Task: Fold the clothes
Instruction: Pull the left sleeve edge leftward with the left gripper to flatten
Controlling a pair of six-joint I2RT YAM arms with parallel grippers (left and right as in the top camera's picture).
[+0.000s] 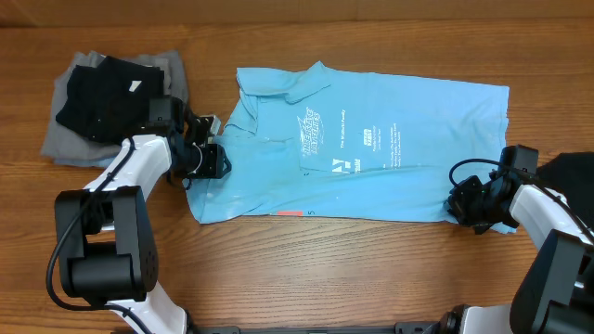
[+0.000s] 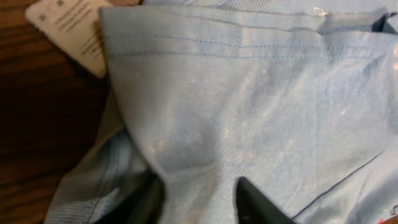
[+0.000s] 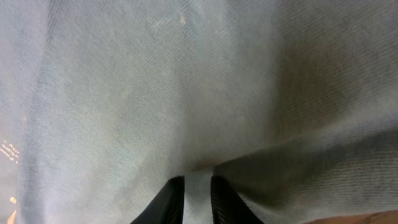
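Note:
The light blue collared shirt (image 1: 371, 139) lies spread across the table, collar to the left, white lettering in the middle. My left gripper (image 1: 212, 160) is low on its left sleeve end. In the left wrist view the black fingers (image 2: 255, 202) stand apart, open, with a ridge of blue cloth (image 2: 249, 93) between them. At the shirt's lower right hem, my right gripper (image 1: 467, 204) is shut on the fabric. The right wrist view shows a narrow strip of cloth (image 3: 186, 74) pinched between the two close fingers (image 3: 217, 202).
A black garment (image 1: 107, 97) lies on a grey one (image 1: 70, 139) at the far left. A dark piece (image 1: 571, 172) lies at the right edge. A white paper label (image 2: 71, 28) sits by the sleeve. Bare wood runs along the front.

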